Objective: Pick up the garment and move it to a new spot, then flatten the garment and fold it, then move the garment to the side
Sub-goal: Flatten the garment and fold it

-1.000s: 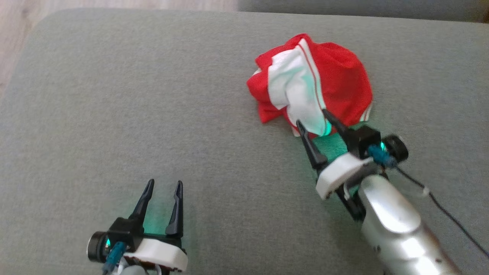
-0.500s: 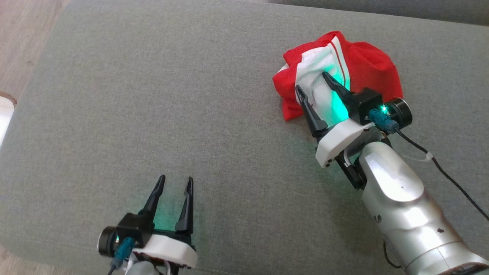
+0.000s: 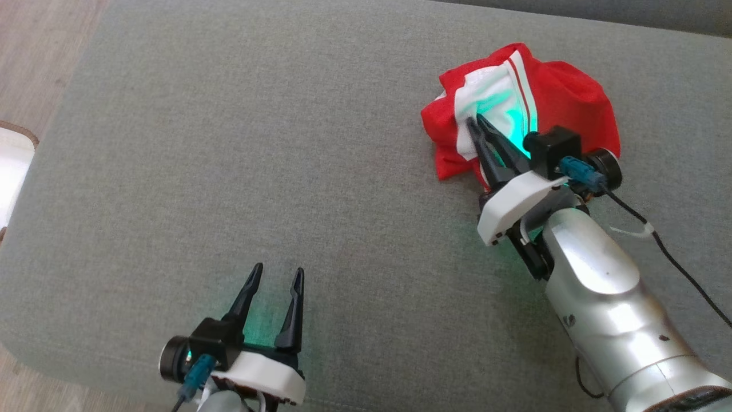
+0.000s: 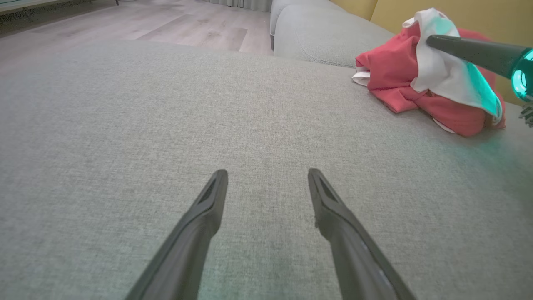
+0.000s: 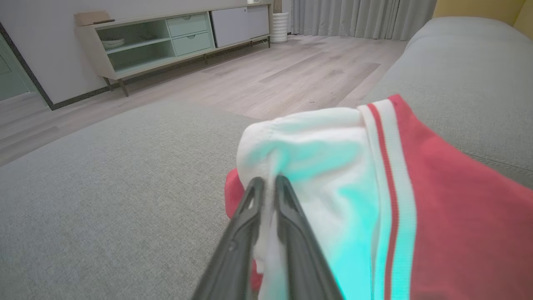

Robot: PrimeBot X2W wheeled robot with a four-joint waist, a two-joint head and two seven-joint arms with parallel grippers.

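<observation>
The garment (image 3: 572,109) is a crumpled red jersey heap with a white sleeve and red-and-white striped trim, lying at the far right of the grey sofa seat (image 3: 286,143). My right gripper (image 3: 473,119) is shut on a fold of the white sleeve at the heap's left side. In the right wrist view the two fingers (image 5: 268,180) pinch white cloth of the garment (image 5: 458,200) between them. My left gripper (image 3: 278,269) stands open over bare cushion near the front edge, well to the left of the garment (image 4: 399,83). Nothing is between its fingers (image 4: 267,173).
Wooden floor (image 3: 34,57) lies off the seat's left edge, with a white object (image 3: 11,171) there. A second grey cushion (image 4: 325,37) and a yellow backrest (image 4: 458,16) sit behind the garment. A low sideboard (image 5: 166,41) stands across the room. A black cable (image 3: 675,263) trails from my right wrist.
My right gripper reached onto the garment's white sleeve and its jaws came together on it. The head camera shifted, so the whole scene slid. The left gripper stayed open.
</observation>
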